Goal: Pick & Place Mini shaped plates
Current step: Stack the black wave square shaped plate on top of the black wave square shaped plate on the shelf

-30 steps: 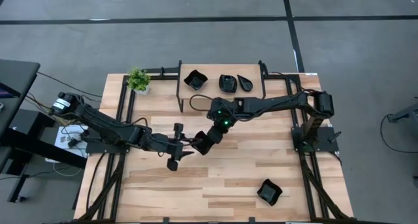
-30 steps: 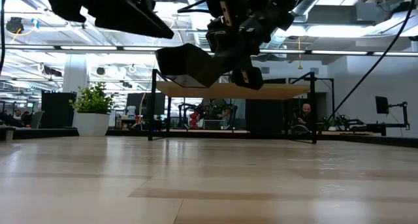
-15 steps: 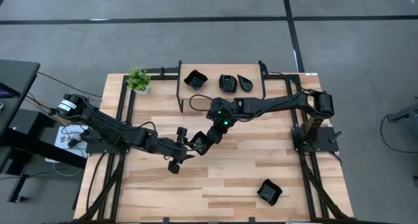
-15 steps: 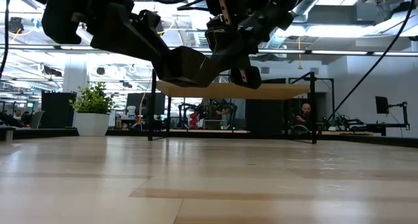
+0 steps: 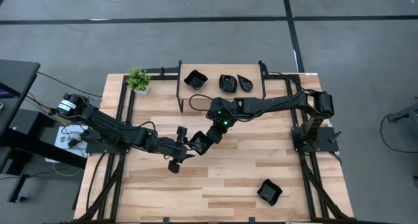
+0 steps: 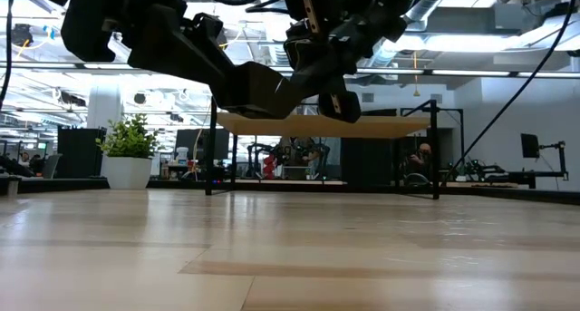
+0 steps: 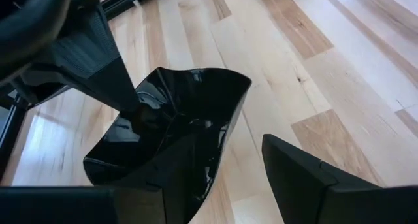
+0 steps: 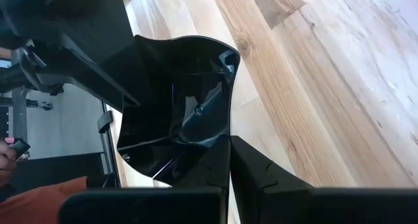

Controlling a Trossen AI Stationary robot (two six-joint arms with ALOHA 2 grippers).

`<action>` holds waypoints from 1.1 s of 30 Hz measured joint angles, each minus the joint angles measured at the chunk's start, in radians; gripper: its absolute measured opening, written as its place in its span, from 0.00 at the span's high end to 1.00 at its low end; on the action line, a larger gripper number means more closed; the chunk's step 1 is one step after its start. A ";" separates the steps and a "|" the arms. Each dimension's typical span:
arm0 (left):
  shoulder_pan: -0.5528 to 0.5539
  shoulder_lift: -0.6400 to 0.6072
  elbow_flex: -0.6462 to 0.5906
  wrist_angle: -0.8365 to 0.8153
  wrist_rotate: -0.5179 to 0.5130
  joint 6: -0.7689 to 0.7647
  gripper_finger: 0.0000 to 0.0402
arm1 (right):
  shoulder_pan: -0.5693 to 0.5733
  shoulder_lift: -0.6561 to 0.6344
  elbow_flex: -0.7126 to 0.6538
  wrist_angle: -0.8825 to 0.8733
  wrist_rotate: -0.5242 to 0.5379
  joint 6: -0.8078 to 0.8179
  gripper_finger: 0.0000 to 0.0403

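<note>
A glossy black squarish mini plate with a wavy rim (image 5: 201, 145) hangs above the middle of the table, and my right gripper (image 5: 209, 139) is shut on it. My left gripper (image 5: 183, 149) stands open at the plate's left side. In the left wrist view one finger (image 7: 179, 178) overlaps the plate's hollow (image 7: 173, 123) and the other finger (image 7: 304, 175) stands outside its wall. In the low view the plate (image 6: 258, 86) hangs well above the tabletop between both arms. My right gripper pinches the plate's wall at the rim (image 8: 225, 129), with one finger (image 8: 212, 165) on the inside and one outside. It slants down from the table's far right. The plate is lifted clear and tipped on edge. Whether my left gripper touches the plate, I cannot tell.
Three more black plates (image 5: 195, 79) (image 5: 227, 83) (image 5: 245, 83) lie on the raised shelf at the far edge. Another plate (image 5: 268, 192) lies near the front right. A small potted plant (image 5: 138, 80) stands at the far left. Black frame rails (image 5: 180, 87) border the shelf.
My left gripper has come down, and its open fingers now stand about the plate's left side. My right gripper and the plate have kept still.
</note>
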 joint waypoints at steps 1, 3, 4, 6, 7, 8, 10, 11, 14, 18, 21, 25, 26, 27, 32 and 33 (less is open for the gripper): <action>0.000 0.000 0.000 0.000 0.000 0.000 0.55 | 0.000 0.000 0.000 0.003 0.000 0.000 1.00; 0.000 0.000 0.000 0.000 0.000 0.000 0.55 | 0.000 0.000 0.000 0.009 0.000 0.000 1.00; 0.000 0.000 0.000 0.001 0.000 0.000 0.55 | 0.000 0.000 0.000 0.009 0.000 0.000 1.00; 0.000 0.000 0.000 0.003 0.000 0.000 0.57 | 0.000 0.000 0.000 0.010 0.000 0.000 1.00; 0.000 0.000 0.000 0.003 0.000 0.000 0.58 | 0.000 0.000 0.000 0.011 0.000 0.000 1.00; 0.000 0.000 0.000 0.003 0.000 0.000 0.60 | 0.000 0.000 0.000 0.011 0.000 0.000 1.00; 0.000 0.000 0.000 0.003 0.000 0.000 0.64 | 0.000 0.000 0.000 0.011 0.000 0.001 1.00; 0.000 0.000 0.000 0.003 0.000 0.000 0.65 | 0.000 0.000 0.000 0.011 0.000 0.001 1.00; 0.000 0.000 0.000 0.003 0.000 0.000 0.71 | 0.000 0.000 0.000 0.011 0.000 0.001 1.00; 0.000 0.000 0.000 0.004 0.000 0.000 0.77 | 0.000 -0.001 0.000 0.011 -0.001 0.001 1.00; 0.000 0.000 0.000 0.005 -0.001 0.000 0.80 | 0.000 -0.001 0.000 0.011 -0.001 0.001 1.00; 0.000 0.000 0.000 0.007 -0.001 0.000 0.82 | 0.000 -0.001 0.000 0.011 -0.001 0.001 1.00; 0.000 0.000 0.000 0.008 -0.001 0.000 0.83 | 0.000 -0.001 0.000 0.011 -0.001 0.000 1.00; 0.000 0.000 0.000 0.008 -0.001 0.000 0.83 | 0.000 -0.001 0.000 0.011 -0.001 0.000 1.00; 0.000 0.000 0.000 0.011 0.000 0.000 0.86 | 0.000 -0.001 0.000 0.011 -0.001 -0.001 1.00; 0.000 0.000 0.000 0.011 0.000 0.000 0.86 | 0.000 -0.001 0.000 0.011 -0.001 -0.001 1.00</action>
